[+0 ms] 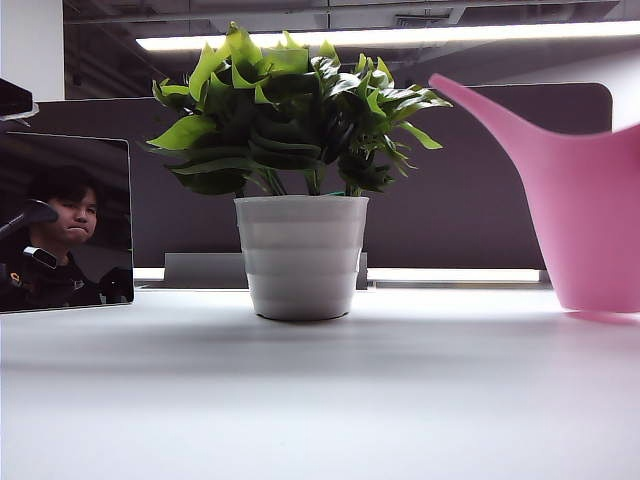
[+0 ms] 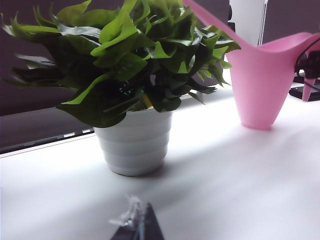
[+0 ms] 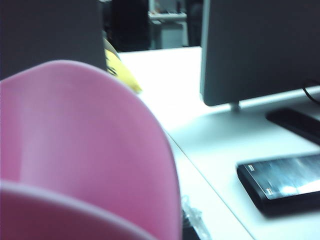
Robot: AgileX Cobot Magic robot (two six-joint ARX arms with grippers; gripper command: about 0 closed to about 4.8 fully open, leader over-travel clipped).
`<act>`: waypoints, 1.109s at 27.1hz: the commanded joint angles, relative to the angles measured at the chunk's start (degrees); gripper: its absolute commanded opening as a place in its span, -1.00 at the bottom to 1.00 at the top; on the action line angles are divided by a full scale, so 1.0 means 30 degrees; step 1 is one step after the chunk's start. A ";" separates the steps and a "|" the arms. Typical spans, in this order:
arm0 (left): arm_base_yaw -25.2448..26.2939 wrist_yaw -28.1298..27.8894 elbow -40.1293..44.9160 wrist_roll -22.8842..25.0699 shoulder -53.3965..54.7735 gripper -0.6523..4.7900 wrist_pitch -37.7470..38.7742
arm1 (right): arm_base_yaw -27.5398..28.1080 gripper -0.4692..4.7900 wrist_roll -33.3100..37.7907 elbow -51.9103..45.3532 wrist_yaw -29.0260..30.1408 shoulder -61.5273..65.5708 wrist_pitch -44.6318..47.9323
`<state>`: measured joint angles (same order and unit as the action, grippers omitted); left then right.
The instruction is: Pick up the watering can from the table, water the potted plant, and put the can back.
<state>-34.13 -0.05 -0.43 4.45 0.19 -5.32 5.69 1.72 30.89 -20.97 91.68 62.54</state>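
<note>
The potted plant (image 1: 300, 110), bushy and green in a ribbed white pot (image 1: 300, 260), stands mid-table (image 1: 320, 400). To its right stands the pink watering can (image 1: 590, 220), spout slanting up toward the leaves. In the left wrist view the plant's pot (image 2: 132, 145) and the can (image 2: 260, 85) show, with my right gripper (image 2: 310, 65) dark at the can's rear. The can (image 3: 85, 150) fills the right wrist view, lying between the jaws; only one fingertip (image 3: 194, 221) shows beside it. My left gripper (image 2: 136, 223) hovers well above the table, left of the plant, fingers together, holding nothing.
A dark partition (image 1: 480, 180) runs behind the table. At the left a dark panel (image 1: 65, 225) reflects a person. Beside the can are a monitor (image 3: 260, 50), a black phone (image 3: 285, 182) and a dark keyboard (image 3: 295, 122).
</note>
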 commanded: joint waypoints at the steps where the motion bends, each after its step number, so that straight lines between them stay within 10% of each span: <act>1: -0.0007 0.0029 -0.0015 0.0000 0.0015 -0.78 -0.0226 | 0.0466 -0.83 0.0255 0.0131 0.1457 -0.1428 0.0379; 30: 0.0095 0.0029 -0.0015 0.0000 0.0015 -0.78 -0.0226 | 0.0809 -0.83 -0.3359 0.5501 0.7286 -0.5581 -0.9136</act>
<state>-34.00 -0.08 -0.43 4.45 0.19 -5.32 8.58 -6.85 46.17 0.14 75.48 34.65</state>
